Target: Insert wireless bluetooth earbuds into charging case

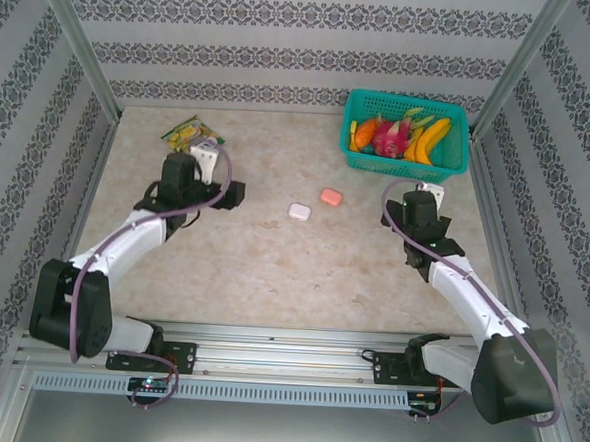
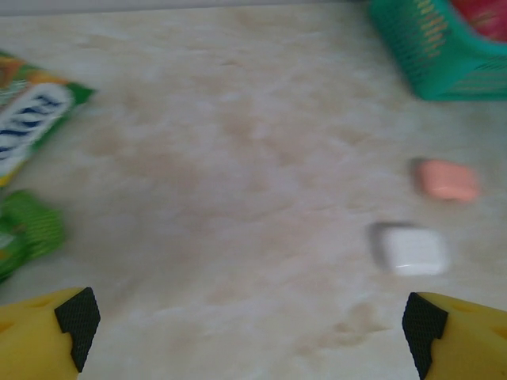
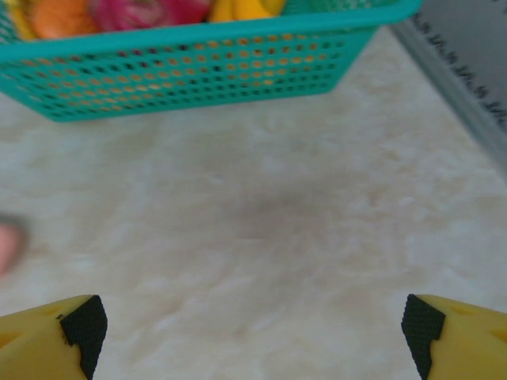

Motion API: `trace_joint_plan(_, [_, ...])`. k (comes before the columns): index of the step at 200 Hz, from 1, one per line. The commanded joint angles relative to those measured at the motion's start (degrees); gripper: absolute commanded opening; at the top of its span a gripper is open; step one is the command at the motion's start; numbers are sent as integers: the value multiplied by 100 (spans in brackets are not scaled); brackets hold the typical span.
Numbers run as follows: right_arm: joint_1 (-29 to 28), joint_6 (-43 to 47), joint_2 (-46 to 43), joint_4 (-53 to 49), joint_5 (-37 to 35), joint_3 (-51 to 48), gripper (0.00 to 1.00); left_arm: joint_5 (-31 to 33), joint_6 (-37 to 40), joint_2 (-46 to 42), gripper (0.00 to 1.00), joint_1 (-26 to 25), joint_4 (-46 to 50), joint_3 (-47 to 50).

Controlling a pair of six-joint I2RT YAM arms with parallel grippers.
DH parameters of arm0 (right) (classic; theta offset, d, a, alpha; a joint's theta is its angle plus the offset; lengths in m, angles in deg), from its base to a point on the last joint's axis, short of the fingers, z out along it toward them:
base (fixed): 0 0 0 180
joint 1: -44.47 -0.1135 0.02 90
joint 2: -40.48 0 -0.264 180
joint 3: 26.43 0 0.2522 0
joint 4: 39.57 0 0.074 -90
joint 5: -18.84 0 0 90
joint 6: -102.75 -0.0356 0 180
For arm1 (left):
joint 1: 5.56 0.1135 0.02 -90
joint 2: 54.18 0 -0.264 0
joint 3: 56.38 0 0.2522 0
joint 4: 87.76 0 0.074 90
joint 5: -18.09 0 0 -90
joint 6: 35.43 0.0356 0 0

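Two small rounded charging cases lie shut in the middle of the table: a white case (image 1: 299, 211) (image 2: 410, 249) and, just behind and right of it, a coral-pink case (image 1: 331, 196) (image 2: 447, 180). The earbuds are hidden. My left gripper (image 1: 229, 191) (image 2: 250, 324) hovers to the left of the cases, facing them, open with nothing between its yellow fingers. On the right side my right gripper (image 1: 413, 203) (image 3: 252, 326) faces the basket, open and holding nothing. A pink blur (image 3: 6, 245) at the left edge of the right wrist view is probably the coral-pink case.
A teal basket (image 1: 449, 165) (image 3: 198, 67) (image 2: 428, 55) of toy fruit stands at the back right. A snack packet and a small green thing lie at the back left, close behind the left gripper. Patterned walls and metal posts border the table.
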Motion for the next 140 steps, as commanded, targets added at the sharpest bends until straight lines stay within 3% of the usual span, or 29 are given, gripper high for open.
trace_joint_plan(1, [180, 865, 218, 1569, -635, -343, 98, 1327, 781, -177, 100, 48, -1815, 714])
trace_joint_plan(52, [451, 1707, 1355, 4623, -8, -1268, 98, 1331, 1149, 52, 100, 354, -3459, 1842])
trace_joint_plan(76, [561, 1734, 1833, 5593, 575, -1479, 98, 1156, 1243, 130, 100, 539, -3201, 1701])
trace_joint_plan(96, [672, 1706, 1759, 5420, 950, -1488, 98, 969, 1115, -29, 100, 642, -3202, 1832])
trace_joint_plan(118, [688, 1804, 2326, 6829, 1153, -1898, 98, 880, 969, -301, 100, 661, -3203, 2146])
trace_joint_plan(140, [689, 1776, 2113, 6061, 1150, -1760, 98, 750, 819, -2, 100, 792, -3501, 2230])
